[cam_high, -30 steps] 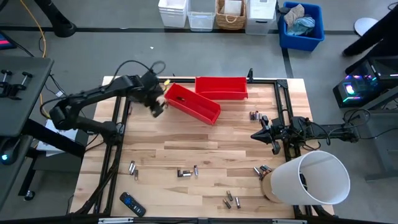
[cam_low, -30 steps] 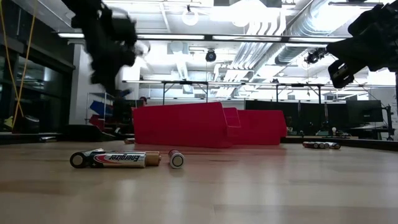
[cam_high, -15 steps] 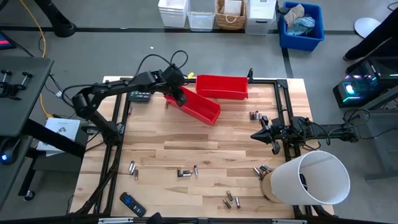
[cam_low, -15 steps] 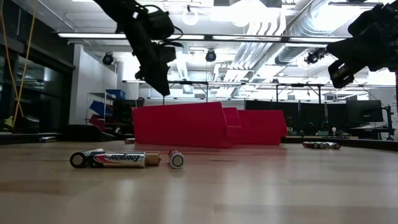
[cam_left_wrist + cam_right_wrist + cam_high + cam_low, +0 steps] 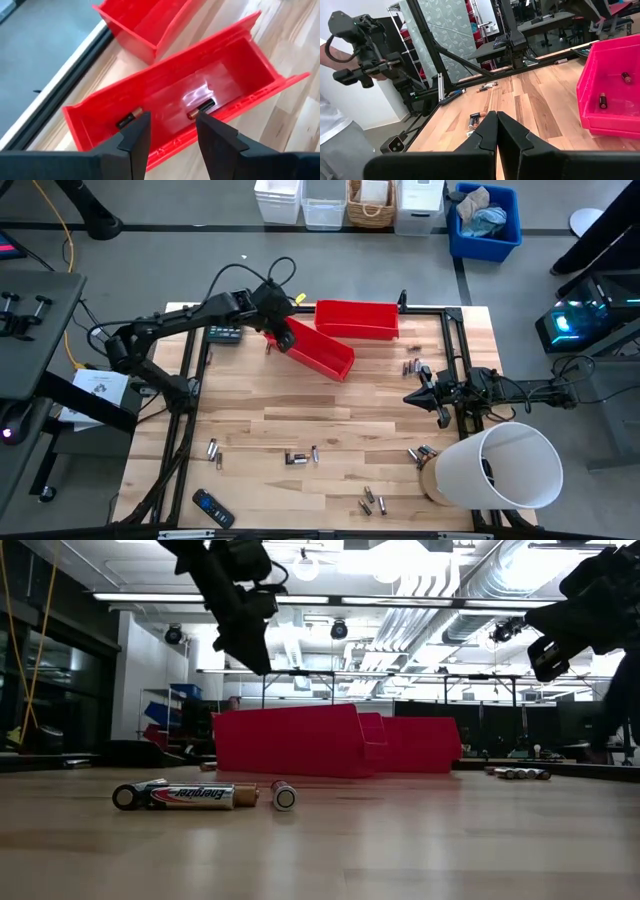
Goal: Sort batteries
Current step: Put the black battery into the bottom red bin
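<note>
In the high view, your left claw (image 5: 283,332) hangs over the nearer, slanted red bin (image 5: 318,350) in the upper middle of the frame, at that bin's upper left end. In the left wrist view its two dark fingers (image 5: 134,142) stand apart with nothing between them, and below them you see two batteries (image 5: 200,108) lying on the floor of this bin, one near each finger tip. The second red bin (image 5: 356,320) lies just behind the first one, along the far edge of the counter (image 5: 330,410), and the two bins touch or almost touch at one corner; you cannot tell which. Your right claw (image 5: 411,397) waits at the right side of the frame, above the counter, and in the right wrist view its fingers (image 5: 487,131) are pressed together and hold nothing. More loose batteries lie on the counter: a small group (image 5: 412,367) just above the right claw, a pair (image 5: 213,450) at the lower left, some (image 5: 300,456) at the lower middle, some (image 5: 373,502) near the bottom edge, and a few (image 5: 420,452) beside the white cylinder (image 5: 500,468) at the lower right. A black remote control (image 5: 212,508) lies at the lower left corner of the counter, and a dark calculator (image 5: 226,334) lies at the upper left, partly under the left arm.
</note>
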### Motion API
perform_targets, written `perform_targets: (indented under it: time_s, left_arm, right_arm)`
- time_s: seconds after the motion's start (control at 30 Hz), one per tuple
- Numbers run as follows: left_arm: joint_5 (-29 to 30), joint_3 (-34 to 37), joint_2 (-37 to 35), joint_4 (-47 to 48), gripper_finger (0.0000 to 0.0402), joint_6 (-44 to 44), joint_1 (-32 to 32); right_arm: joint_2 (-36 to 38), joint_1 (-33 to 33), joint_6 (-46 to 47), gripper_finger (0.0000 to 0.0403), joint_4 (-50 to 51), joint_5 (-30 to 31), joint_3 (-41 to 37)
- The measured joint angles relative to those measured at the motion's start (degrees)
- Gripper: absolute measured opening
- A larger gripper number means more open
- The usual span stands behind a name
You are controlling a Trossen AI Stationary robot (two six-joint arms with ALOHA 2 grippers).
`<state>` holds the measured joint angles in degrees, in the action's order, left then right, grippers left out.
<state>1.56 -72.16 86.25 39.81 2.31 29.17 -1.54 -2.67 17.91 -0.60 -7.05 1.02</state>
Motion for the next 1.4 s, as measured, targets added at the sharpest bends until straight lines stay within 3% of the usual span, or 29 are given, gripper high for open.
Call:
perform_targets:
  time_s: [0.4, 0.5, 0.57, 0.63, 0.73, 0.83, 0.93, 1.07, 1.17, 1.4]
  left_arm:
    - [-0.45, 0.08, -4.88, -0.35, 0.0147, 1.25, -3.68]
    - [-8.48, 2.82, -7.72, -4.4, 0.0147, 3.89, -6.55]
    - [-15.33, 7.8, -11.37, -11.83, 0.0147, 6.97, -10.73]
    - [-17.27, 14.57, -15.72, -20.92, 0.0147, 11.34, -17.04]
    - [-12.31, 24.79, -21.25, -28.4, 0.0147, 15.39, -28.96]
    - [-4.88, 31.75, -23.38, -27.77, 0.0147, 16.15, -41.33]
    - [-1.04, 33.97, -21.69, -24.84, 0.0147, 8.57, -51.36]
    - [2.79, 32.87, -15.76, -23.11, 0.0147, -12.02, -59.03]
    - [5.48, 30.85, -10.49, -23.94, 0.0147, -21.89, -60.24]
    - [3.62, 26.31, 1.68, -27.32, 0.0147, -35.27, -56.83]
  right_arm:
    - [0.0, 0.02, 0.02, 0.0, 0.0, 0.01, 0.0]
    - [0.0, 0.0, 0.0, 0.0, 0.0, 0.02, 0.0]
    - [0.0, 0.02, 0.02, 0.0, -0.02, 0.02, 0.0]
    - [0.01, 0.01, 0.01, 0.0, 0.0, 0.01, 0.0]
    - [0.01, 0.02, 0.0, 0.0, 0.0, 0.0, 0.0]
    - [0.02, 0.01, 0.0, 0.0, -0.02, 0.02, 0.0]
    - [0.0, 0.0, 0.0, 0.0, 0.0, 0.0, 0.0]
    - [0.0, 0.02, 0.0, 0.0, -0.02, 0.0, 0.0]
    - [0.0, 0.01, 0.02, 0.0, 0.0, 0.02, 0.0]
    - [0.0, 0.02, 0.02, 0.0, -0.02, 0.02, 0.0]
